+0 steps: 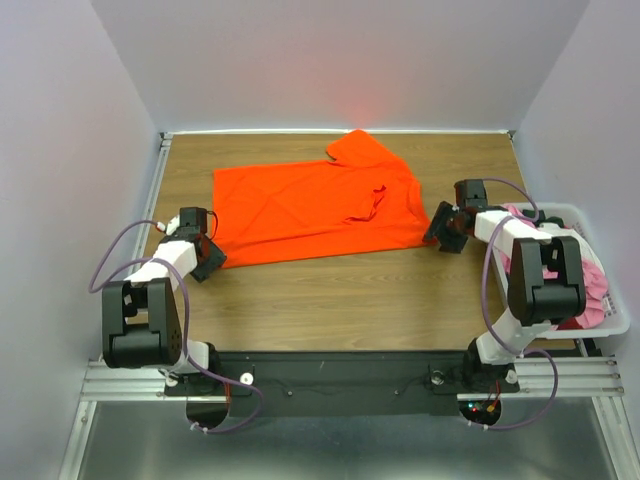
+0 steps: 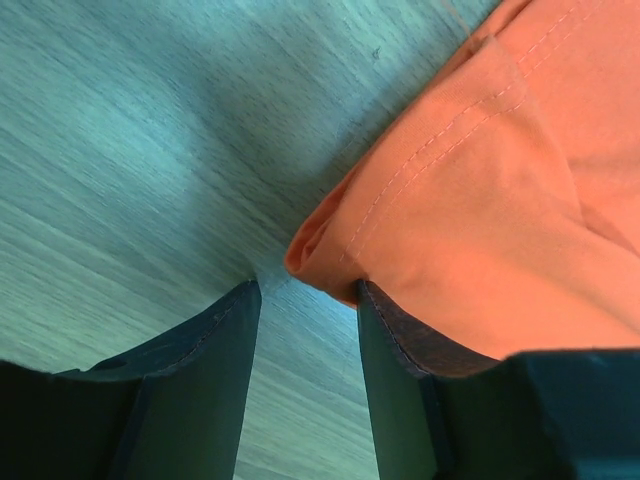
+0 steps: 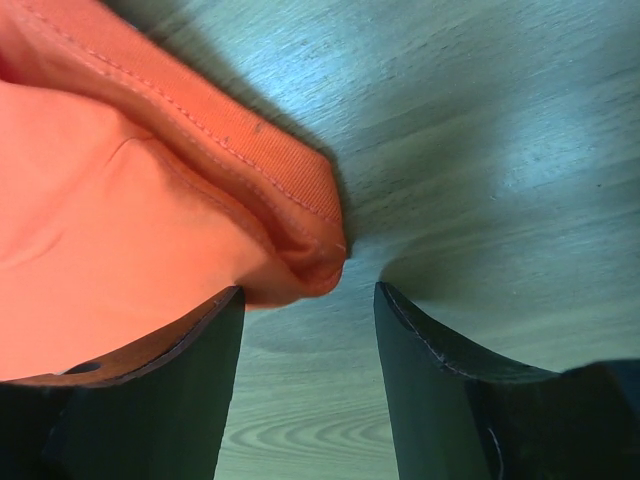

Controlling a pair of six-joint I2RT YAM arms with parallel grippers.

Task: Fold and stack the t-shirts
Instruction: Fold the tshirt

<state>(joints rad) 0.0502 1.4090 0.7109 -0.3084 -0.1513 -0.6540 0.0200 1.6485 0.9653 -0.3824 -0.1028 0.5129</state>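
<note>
A plain orange t-shirt [image 1: 310, 205] lies spread out on the wooden table [image 1: 350, 295], one sleeve pointing to the back. My left gripper [image 1: 205, 258] sits low at its near left corner. In the left wrist view that hemmed corner [image 2: 500, 200] lies just ahead of the open left gripper [image 2: 307, 295] and reaches beneath the right finger. My right gripper [image 1: 440, 232] is at the shirt's near right corner. Seen from the right wrist, the folded corner [image 3: 100, 250] lies partly beneath the left finger of the open right gripper [image 3: 310, 295], with bare wood between the jaws.
A white plastic bin [image 1: 605, 327] stands at the table's right edge beside the right arm, holding pink cloth [image 1: 598, 285]. Grey walls close in the table at the left, back and right.
</note>
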